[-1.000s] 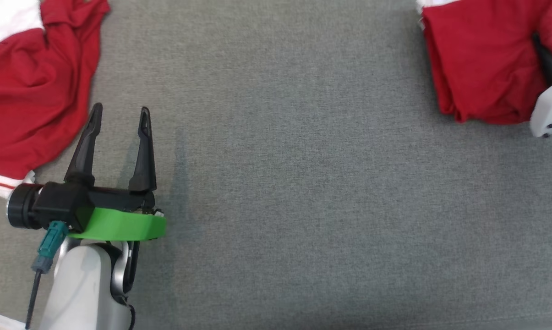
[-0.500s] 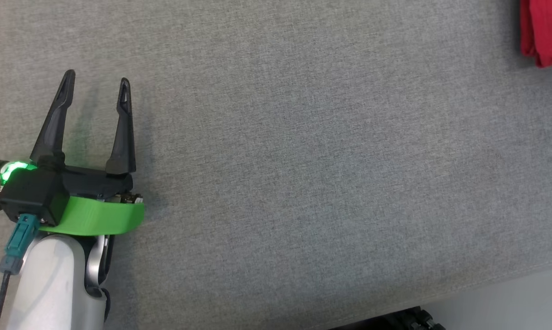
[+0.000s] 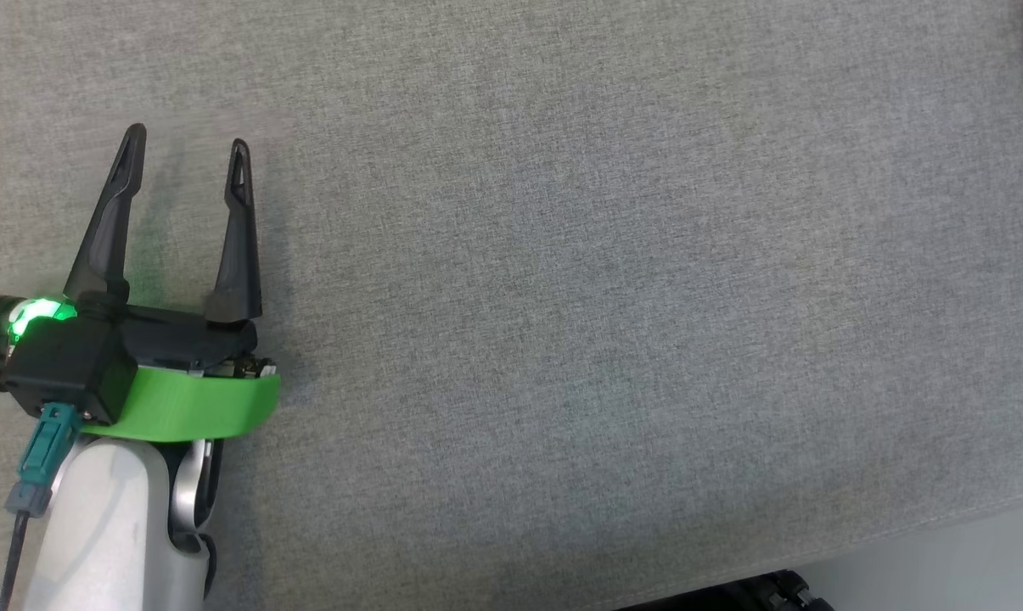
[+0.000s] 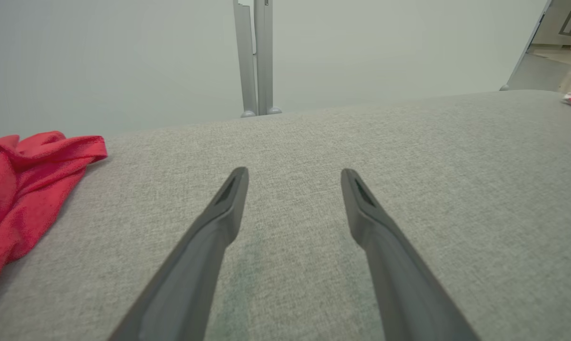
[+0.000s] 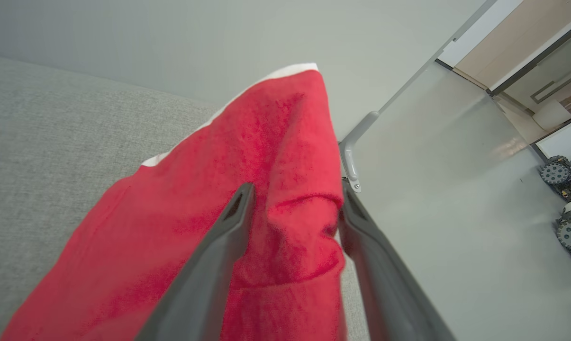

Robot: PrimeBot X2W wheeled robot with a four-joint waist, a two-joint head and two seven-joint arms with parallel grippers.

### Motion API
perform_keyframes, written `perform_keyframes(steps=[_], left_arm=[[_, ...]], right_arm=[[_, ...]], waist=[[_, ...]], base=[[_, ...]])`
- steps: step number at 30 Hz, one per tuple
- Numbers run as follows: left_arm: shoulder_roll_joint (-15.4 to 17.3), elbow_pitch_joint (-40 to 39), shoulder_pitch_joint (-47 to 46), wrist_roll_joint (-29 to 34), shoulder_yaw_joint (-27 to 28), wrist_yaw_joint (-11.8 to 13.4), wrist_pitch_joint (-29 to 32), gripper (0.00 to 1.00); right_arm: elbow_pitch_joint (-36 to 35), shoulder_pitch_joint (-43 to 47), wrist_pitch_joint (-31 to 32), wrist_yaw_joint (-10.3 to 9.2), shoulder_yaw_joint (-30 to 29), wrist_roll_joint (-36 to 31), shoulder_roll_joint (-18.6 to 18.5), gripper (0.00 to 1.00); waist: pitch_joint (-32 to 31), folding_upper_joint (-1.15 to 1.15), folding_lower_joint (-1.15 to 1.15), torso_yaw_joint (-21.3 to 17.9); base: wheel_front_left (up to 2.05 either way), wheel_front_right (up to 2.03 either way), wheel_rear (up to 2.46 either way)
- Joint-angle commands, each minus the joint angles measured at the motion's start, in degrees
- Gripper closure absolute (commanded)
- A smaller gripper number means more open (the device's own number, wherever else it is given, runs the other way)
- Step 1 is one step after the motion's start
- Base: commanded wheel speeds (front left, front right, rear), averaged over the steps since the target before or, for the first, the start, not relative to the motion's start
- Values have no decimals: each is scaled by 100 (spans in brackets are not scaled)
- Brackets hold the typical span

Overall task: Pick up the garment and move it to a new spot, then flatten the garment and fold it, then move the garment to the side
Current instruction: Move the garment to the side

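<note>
Head view: the left hand (image 3: 188, 139) sat at the lower left above the grey desk (image 3: 579, 305), its two dark fingers spread wide over bare fabric

Left wrist view: looking along those spread fingers, a crumpled red cloth (image 4: 24, 189) lay on the desk off to their left

Right wrist view: the right hand (image 5: 294, 189) had its fingers apart, and a fold of the red, white-edged garment (image 5: 195, 213) bulged between them near the desk's edge, with pale floor (image 5: 456, 199) beyond

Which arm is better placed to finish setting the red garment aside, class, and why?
Right: the right gripper, fingers spread, straddles the red garment; the left gripper hangs open over bare grey surface.
</note>
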Motion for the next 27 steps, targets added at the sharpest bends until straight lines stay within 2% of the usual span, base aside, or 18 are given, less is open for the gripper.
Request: perform_keyframes(steps=[1, 7, 11, 19, 27], left_arm=[[7, 34, 43, -78, 4, 35, -38, 0], [-27, 181, 156, -118, 38, 96, -138, 0], [-64, 298, 267, -188, 58, 114, -201, 0], [-83, 655, 813, -387, 285, 223, -333, 0], [-138, 888, 1388, -523, 430, 261, -384, 0]], right_arm=[[104, -64, -86, -11, 22, -98, -54, 0], [508, -251, -449, -11, -22, -406, 31, 0], [526, -266, -659, -11, 78, -482, 171, 0], [-104, 314, -1016, -11, 213, -506, 1013, 0], [-1181, 1730, -1061, -11, -28, -579, 1848, 0]], waist=[[-82, 0, -1, 65], [-403, 0, -1, 117], [-716, 0, -1, 151], [-1712, 0, -1, 215], [-2697, 0, -1, 575]], base=[[0, 0, 0], [0, 0, 0], [0, 0, 0], [0, 0, 0], [0, 0, 0]])
